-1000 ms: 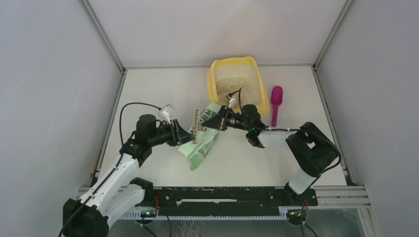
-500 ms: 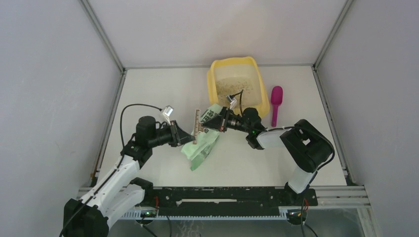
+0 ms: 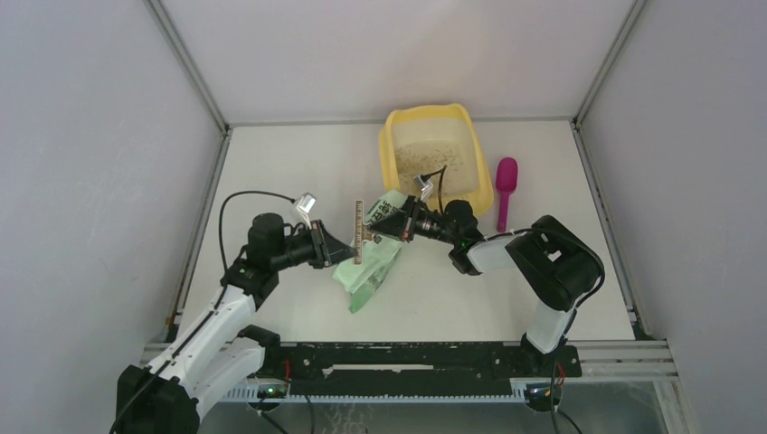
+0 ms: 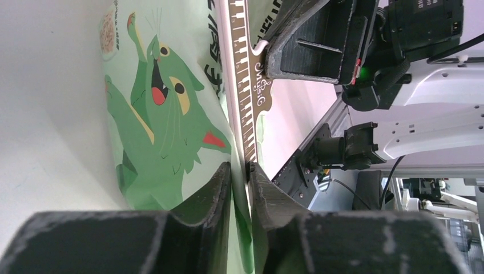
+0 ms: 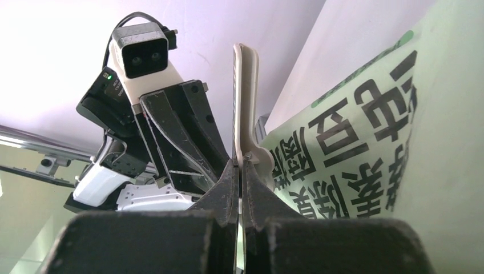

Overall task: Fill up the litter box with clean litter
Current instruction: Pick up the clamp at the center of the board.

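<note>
The yellow litter box (image 3: 392,155) stands at the back, with a thin layer of beige clean litter (image 3: 432,163) in it. In front of it lies a light green bag (image 3: 366,271) with a cat print (image 4: 165,114). A long sealing clip (image 3: 360,232) (image 4: 245,85) runs across the bag's top. My left gripper (image 3: 346,246) (image 4: 241,171) is nearly shut on the bag's edge right at the clip. From the other side, my right gripper (image 3: 382,223) (image 5: 240,165) is shut on the brown tab at the middle of the clip (image 5: 245,97).
A magenta scoop (image 3: 505,190) lies on the table right of the litter box. Grey walls stand on the left, the right and behind. The two wrists face each other closely over the bag.
My left gripper's jaws have nearly closed onto the bag's edge at the clip. The right arm has eased slightly to the left, still holding the clip.
</note>
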`<action>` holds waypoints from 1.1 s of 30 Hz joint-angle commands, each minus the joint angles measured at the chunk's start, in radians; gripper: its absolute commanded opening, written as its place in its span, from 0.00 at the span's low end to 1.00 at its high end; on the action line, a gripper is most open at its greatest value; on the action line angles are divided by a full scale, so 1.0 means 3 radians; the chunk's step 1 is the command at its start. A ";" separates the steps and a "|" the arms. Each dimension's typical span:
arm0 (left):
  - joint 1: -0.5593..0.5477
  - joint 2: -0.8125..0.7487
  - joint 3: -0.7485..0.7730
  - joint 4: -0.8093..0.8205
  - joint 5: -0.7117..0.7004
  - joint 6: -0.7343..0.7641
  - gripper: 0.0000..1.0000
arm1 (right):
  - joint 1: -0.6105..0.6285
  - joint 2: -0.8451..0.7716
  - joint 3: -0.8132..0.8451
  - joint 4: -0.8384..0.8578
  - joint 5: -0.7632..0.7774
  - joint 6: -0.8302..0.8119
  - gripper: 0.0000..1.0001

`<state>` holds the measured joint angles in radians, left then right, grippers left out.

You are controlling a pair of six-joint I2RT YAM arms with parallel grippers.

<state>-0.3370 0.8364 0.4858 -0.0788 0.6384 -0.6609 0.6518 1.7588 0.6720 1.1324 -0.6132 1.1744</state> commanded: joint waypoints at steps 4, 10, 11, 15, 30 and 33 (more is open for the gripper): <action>-0.0001 -0.0150 -0.0053 0.0492 0.0323 -0.0221 0.33 | 0.0084 0.0190 0.0015 0.0604 0.0102 0.0241 0.00; -0.0001 -0.0150 -0.0135 0.0708 0.0457 -0.0364 0.39 | 0.0148 0.0388 0.0015 0.1097 0.0228 0.0427 0.00; -0.0001 -0.0143 -0.0156 0.0737 0.0465 -0.0375 0.39 | 0.0153 0.0402 0.0015 0.1129 0.0263 0.0445 0.00; -0.0007 -0.0121 -0.0234 0.0841 0.0472 -0.0422 0.39 | 0.0177 0.0417 0.0015 0.1217 0.0300 0.0447 0.00; -0.0057 -0.0069 -0.0207 0.0746 0.0288 -0.0337 0.12 | 0.0284 0.0378 0.0031 0.1272 0.0341 0.0456 0.00; -0.0063 -0.0058 -0.0208 0.0747 0.0291 -0.0333 0.09 | 0.0297 0.0384 0.0048 0.1274 0.0325 0.0458 0.00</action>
<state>-0.3420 0.8227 0.4206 0.0586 0.6991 -0.7605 0.7132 1.8820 0.6720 1.4273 -0.5201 1.2964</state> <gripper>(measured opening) 0.149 0.007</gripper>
